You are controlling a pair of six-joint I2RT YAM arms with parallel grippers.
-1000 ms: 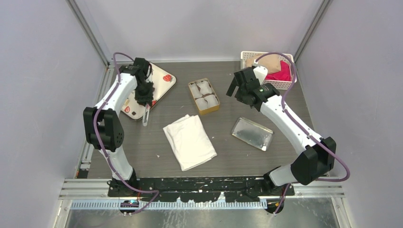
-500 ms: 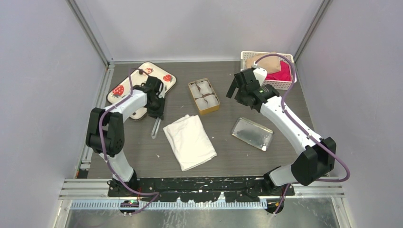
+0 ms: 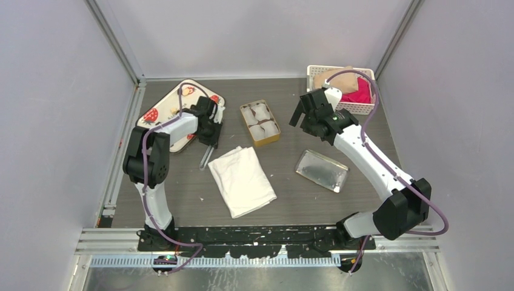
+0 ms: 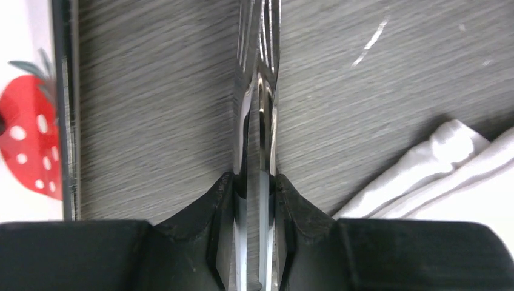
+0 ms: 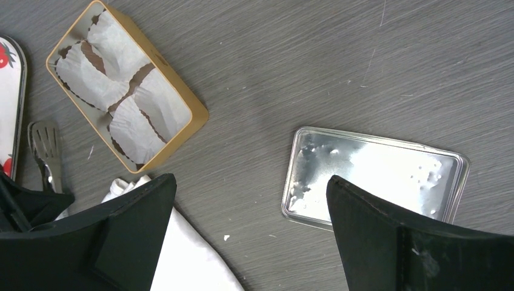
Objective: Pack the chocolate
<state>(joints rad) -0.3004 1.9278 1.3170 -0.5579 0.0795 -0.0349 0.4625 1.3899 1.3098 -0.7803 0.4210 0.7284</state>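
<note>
The left gripper [image 4: 256, 194] gripped silver metal tongs [image 4: 257, 109]; the right gripper [image 5: 247, 188] gaped; white paper cups [image 5: 97, 70] in the gold rectangular tin [image 5: 180, 91] sat unfilled.

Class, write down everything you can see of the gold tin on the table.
The gold tin is an open rectangular box with thin, metallic-looking gold walls and no lid on it. White pleated paper cups fill it, dark brown showing between them; the cups look empty. It sits flat on the grey wood-grain table, one corner close to the white cloth.
</note>
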